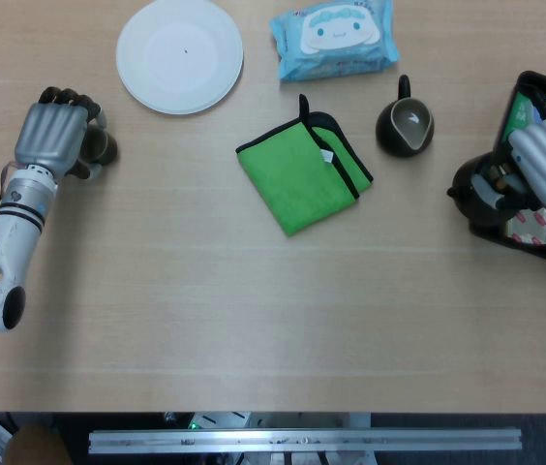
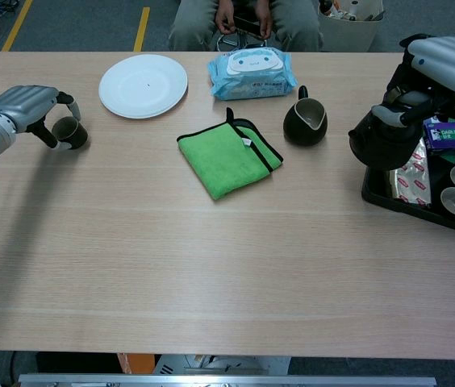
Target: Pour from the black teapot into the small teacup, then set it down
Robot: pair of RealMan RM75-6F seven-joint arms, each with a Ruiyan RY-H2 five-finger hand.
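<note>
While teacup point(image 2: 69, 131) sits w/in left fingers point(image 2: 64, 103), teapot point(image 2: 382, 139) under right fingers point(image 2: 409, 95).

black teapot point(image 2: 382, 137), green cloth point(image 1: 302, 172) (black-edged), white plate point(image 1: 180, 54)

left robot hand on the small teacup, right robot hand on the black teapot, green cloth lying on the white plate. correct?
Not quite: the green cloth lies on the bare table, apart from the white plate, as the chest view shows. The rest holds: the left robot hand is on the small teacup, and the right robot hand is on the black teapot.
</note>
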